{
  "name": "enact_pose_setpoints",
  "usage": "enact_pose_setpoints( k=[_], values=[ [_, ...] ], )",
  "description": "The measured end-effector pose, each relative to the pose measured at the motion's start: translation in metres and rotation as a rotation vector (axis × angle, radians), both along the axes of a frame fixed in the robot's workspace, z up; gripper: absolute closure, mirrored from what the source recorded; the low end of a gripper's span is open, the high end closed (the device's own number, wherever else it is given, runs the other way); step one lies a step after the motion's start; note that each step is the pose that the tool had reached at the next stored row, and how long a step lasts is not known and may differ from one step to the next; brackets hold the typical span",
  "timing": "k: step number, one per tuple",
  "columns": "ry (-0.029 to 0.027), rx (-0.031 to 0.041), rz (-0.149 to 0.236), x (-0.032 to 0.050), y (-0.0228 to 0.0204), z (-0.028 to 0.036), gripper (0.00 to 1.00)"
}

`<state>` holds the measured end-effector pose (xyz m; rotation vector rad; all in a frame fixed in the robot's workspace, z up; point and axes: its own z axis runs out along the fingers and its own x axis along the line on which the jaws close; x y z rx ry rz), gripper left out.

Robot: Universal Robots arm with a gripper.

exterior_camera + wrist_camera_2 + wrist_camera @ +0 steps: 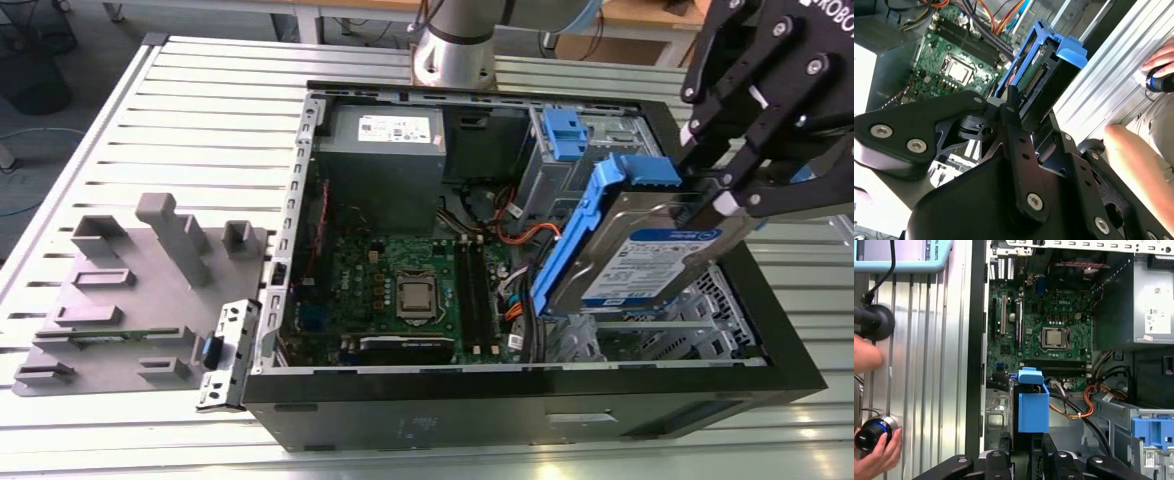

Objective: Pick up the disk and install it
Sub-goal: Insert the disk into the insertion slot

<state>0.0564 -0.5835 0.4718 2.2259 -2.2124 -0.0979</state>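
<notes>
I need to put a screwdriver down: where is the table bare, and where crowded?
The slatted table is bare beyond the grey fixture, at the exterior view's left of the case, and along its near edge. The case is crowded: motherboard, cables, and the gripper holding the disk over it.

Noted on face of disk (617,240): blue-and-white label (663,258), print too small to read. On power-supply box (384,165): white sticker (388,127), dark print, illegible. White lettering on motherboard (1054,315) and, cut off at frame edge, on gripper (707,205) housing. No legible numbers or signs.
</notes>
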Motion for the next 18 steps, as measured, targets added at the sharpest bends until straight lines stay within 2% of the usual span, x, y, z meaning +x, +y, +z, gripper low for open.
enact_pose_setpoints(
  k=[11, 18],
  values=[
    [0.0025, 0.0000, 0.000, 0.0349, 0.0000, -0.0040, 0.65],
    [0.0039, 0.0002, 0.000, 0.0524, 0.0002, -0.0069, 0.65]
  ],
)
